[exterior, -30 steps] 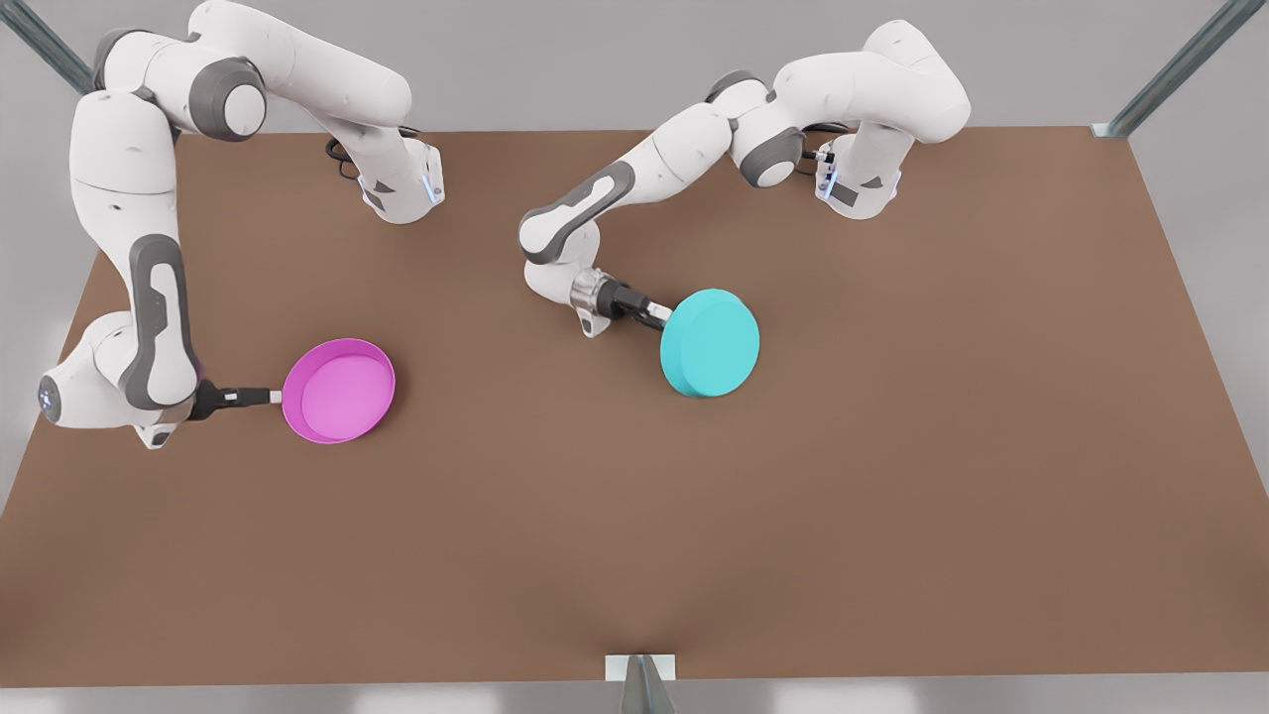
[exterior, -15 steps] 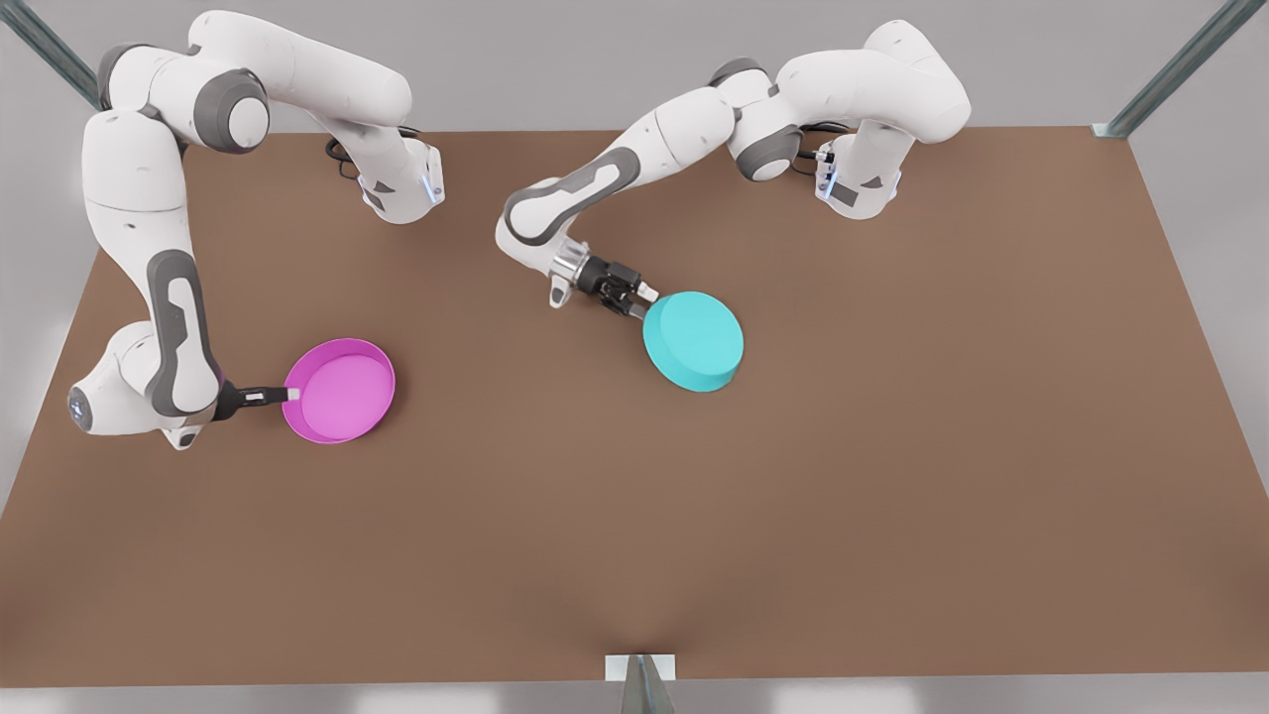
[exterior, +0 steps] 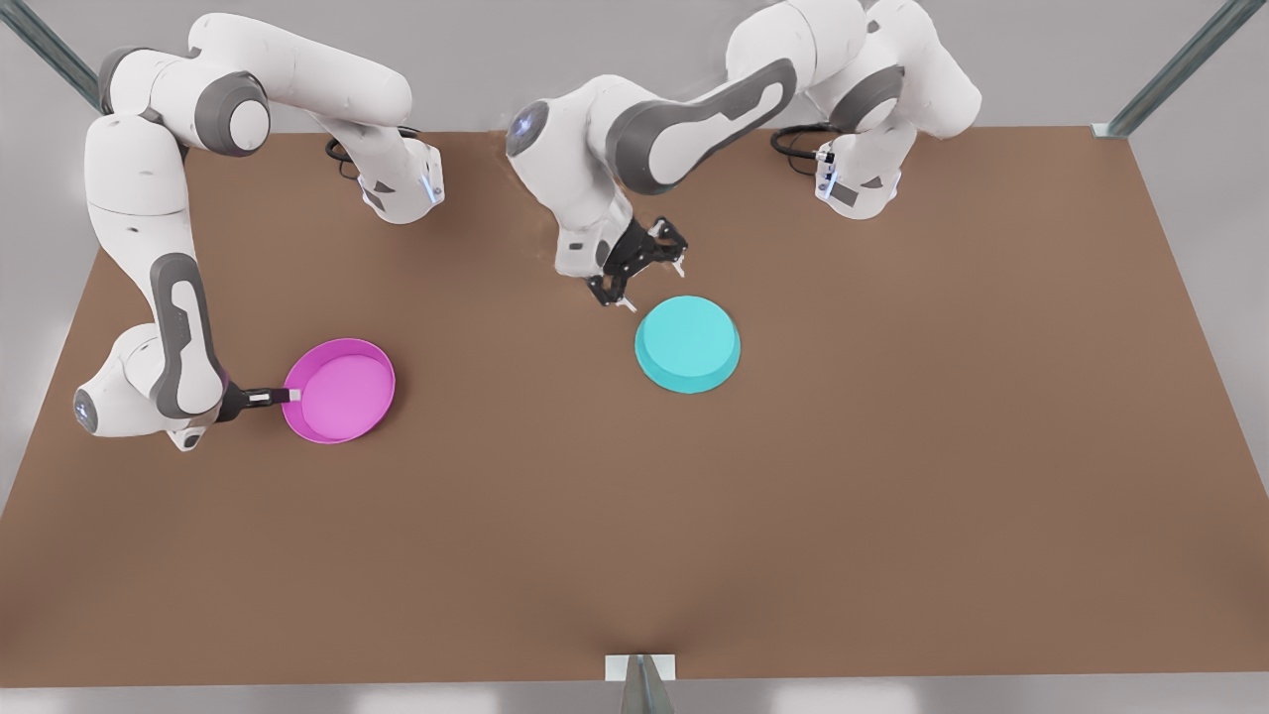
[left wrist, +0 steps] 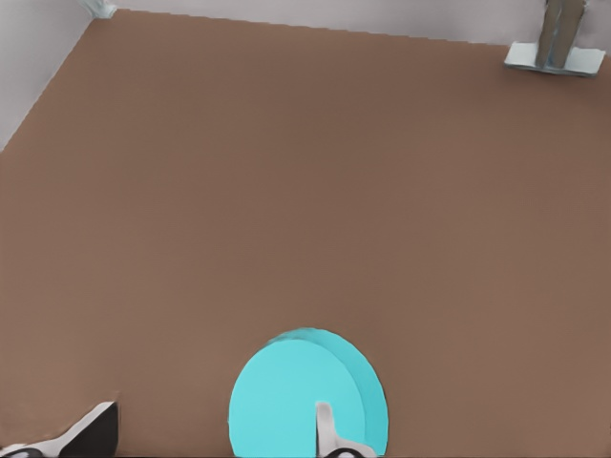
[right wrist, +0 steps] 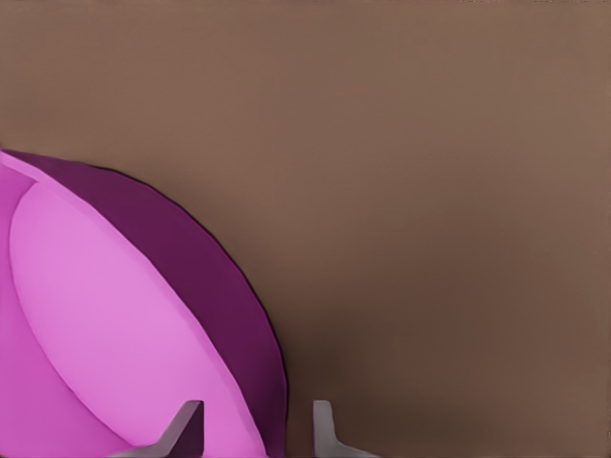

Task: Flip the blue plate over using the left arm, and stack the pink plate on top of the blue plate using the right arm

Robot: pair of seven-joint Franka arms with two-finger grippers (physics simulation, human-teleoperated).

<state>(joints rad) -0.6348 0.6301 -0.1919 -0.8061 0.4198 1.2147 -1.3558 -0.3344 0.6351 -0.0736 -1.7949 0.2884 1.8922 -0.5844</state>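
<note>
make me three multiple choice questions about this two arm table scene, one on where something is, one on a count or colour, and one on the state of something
1. Where does the right gripper sit?
A. At the pink plate's rim, on the front view's left
B. Above the blue plate
C. Raised far above the table, away from both plates

2. How many plates lie on the table?
A. One
B. Two
C. Three

3. How does the blue plate lie?
A. Gripped on edge by the left gripper
B. Stacked under the pink plate
C. Base up on the table, free of both grippers

Answers:
1. A: its fingers straddle the rim of the pink plate, one inside and one outside in the right wrist view.
2. B: one pink and one blue, set apart.
3. C: its flat closed face is up, and the left gripper hangs open just behind it, not touching.
</note>
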